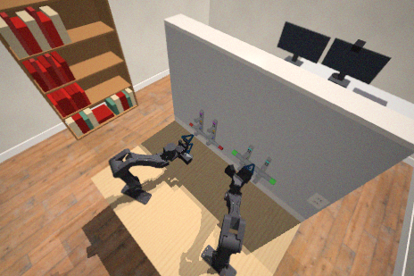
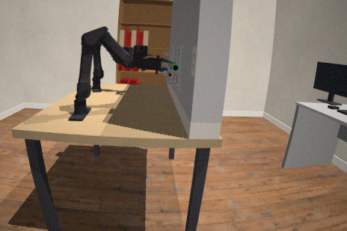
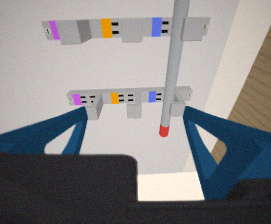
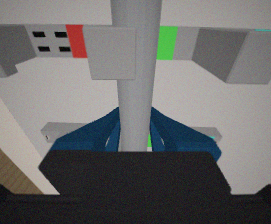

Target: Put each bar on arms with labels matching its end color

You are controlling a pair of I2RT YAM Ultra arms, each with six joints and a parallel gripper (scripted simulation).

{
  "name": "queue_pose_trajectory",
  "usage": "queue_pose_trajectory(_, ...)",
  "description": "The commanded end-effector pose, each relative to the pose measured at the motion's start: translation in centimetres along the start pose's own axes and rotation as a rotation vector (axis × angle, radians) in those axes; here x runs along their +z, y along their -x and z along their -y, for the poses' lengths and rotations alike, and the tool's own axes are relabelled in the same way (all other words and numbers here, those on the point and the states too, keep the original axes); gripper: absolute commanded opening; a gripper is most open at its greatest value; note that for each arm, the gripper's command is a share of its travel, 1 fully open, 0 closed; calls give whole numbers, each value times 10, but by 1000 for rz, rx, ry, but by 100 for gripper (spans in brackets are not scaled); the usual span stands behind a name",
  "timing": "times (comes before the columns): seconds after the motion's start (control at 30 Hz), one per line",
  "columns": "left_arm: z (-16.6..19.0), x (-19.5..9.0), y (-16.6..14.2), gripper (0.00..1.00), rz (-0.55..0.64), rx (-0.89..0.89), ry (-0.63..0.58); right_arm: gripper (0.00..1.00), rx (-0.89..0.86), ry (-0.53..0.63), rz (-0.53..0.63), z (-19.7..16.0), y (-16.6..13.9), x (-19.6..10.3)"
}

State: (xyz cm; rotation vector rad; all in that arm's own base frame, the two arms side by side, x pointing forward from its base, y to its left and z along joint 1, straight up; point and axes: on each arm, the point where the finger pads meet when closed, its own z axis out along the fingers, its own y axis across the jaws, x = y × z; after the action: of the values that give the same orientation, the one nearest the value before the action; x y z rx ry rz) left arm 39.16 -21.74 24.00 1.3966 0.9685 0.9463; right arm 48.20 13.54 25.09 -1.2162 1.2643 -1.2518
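- Standing across the top view's middle and right, a big grey wall (image 1: 268, 108) (image 2: 185, 45) (image 3: 126, 60) (image 4: 86, 100) rises behind the bench (image 1: 152, 221) (image 2: 93, 135).
- The right arm (image 1: 231, 235) (image 2: 87, 64) is at the bottom middle of the top view.
- The left arm (image 1: 144, 160) (image 2: 97, 62) is left of it.
- The left rack (image 1: 213, 128) (image 3: 133, 92) has purple, orange and blue labels.
- The right rack (image 1: 249, 153) (image 4: 185, 40) has red, green and light blue labels.
- The red-tipped bar (image 1: 206, 136) (image 3: 173, 65) is at the blue-label arms, on the right side of the left wrist view.
- The green-tipped bar (image 1: 264, 175) (image 2: 176, 67) (image 4: 136, 75) is beside a green label, upper middle of the right wrist view.
- The left gripper (image 1: 192, 142) (image 3: 135, 111) is spread wide, holding nothing.
- The right gripper (image 1: 251, 169) (image 2: 173, 66) (image 4: 135, 111) is pinching the green-tipped bar.
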Motion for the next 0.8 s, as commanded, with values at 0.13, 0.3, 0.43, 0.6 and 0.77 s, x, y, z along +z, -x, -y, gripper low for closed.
queue_pose_trajectory(0.13,-15,1,2,100,-2,-14,42,0,20,-28,-3,7,-2,1)
queue_pose_trajectory(0.3,-15,1,2,100,-2,-14,42,0,20,-29,-3,6,-2,0)
queue_pose_trajectory(0.43,-15,1,2,100,-2,-14,42,0,20,-29,-3,6,-2,0)
queue_pose_trajectory(0.6,-15,1,2,100,-2,-14,42,0,20,-29,-3,6,-2,0)
queue_pose_trajectory(0.77,-15,1,2,100,-2,-14,42,1,21,-29,-3,6,-3,0)
